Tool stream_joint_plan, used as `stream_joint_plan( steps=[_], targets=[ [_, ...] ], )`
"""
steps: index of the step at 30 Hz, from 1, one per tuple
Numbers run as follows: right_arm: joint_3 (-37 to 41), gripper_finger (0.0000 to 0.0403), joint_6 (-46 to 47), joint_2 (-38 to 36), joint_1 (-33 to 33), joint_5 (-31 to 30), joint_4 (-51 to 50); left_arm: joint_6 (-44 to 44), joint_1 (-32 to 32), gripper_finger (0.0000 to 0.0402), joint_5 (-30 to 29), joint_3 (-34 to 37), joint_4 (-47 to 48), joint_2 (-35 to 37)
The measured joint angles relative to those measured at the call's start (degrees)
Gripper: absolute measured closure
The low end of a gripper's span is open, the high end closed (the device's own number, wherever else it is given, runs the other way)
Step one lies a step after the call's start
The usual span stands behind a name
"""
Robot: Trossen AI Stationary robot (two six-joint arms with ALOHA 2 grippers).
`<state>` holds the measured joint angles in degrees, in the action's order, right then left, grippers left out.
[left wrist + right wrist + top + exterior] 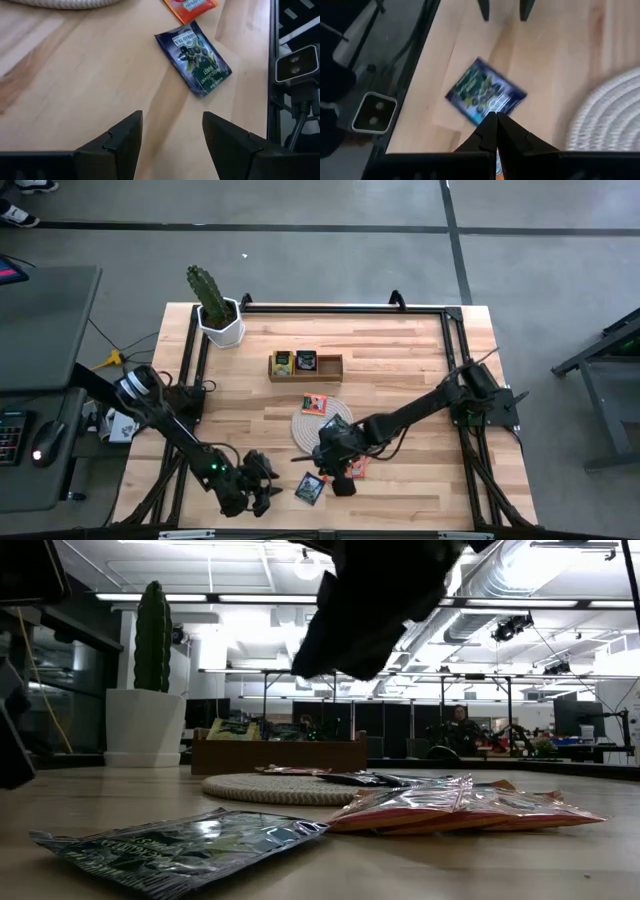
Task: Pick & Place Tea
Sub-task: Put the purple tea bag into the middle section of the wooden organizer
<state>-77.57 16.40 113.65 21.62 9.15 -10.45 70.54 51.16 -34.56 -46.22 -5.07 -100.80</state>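
The right hand (340, 470) hangs low over the front of the tabletop (400, 370), its fingers pressed together on nothing, tips poised right above a dark blue sachet (486, 96) that lies flat on the wood just off the edge of the round woven mat (322, 425). The left hand (262, 485) waits near the front left corner with its fingers apart and empty, pointed toward that same blue sachet. As for progress, I'd say the job is only partly done: the wooden tray (305, 366) at the back shows packets standing in two of its compartments, a yellow-green one (284, 362) and a dark one (307, 361), while the third compartment looks bare. Plenty of tea is still loose. An orange-red sachet (314, 404) and some dark ones rest on the mat, a small heap of orange-red sachets (470, 806) sits on the wood beside the right hand, and the blue one lies nearest the front. From the low camera the blue packet looks slightly crumpled and slippery, so picking it off the flat board may take some care. My guess is that this sachet is next to go, with most of the sorting still ahead.
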Motion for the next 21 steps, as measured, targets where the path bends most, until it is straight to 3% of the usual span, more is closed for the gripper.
stream_joint_plan(
  steps=[12,21],
  targets=[
    [-0.4,0.0403,-4.8,5.5,3.2,0.3,3.3,-1.2,-0.1,0.0197,3.9,0.0,-2.3,-0.8],
    [-0.4,0.0403,-9.8,5.7,2.7,-1.7,6.2,-0.8,-0.2,0.0197,4.5,0.0,-4.4,-0.8]
  ],
)
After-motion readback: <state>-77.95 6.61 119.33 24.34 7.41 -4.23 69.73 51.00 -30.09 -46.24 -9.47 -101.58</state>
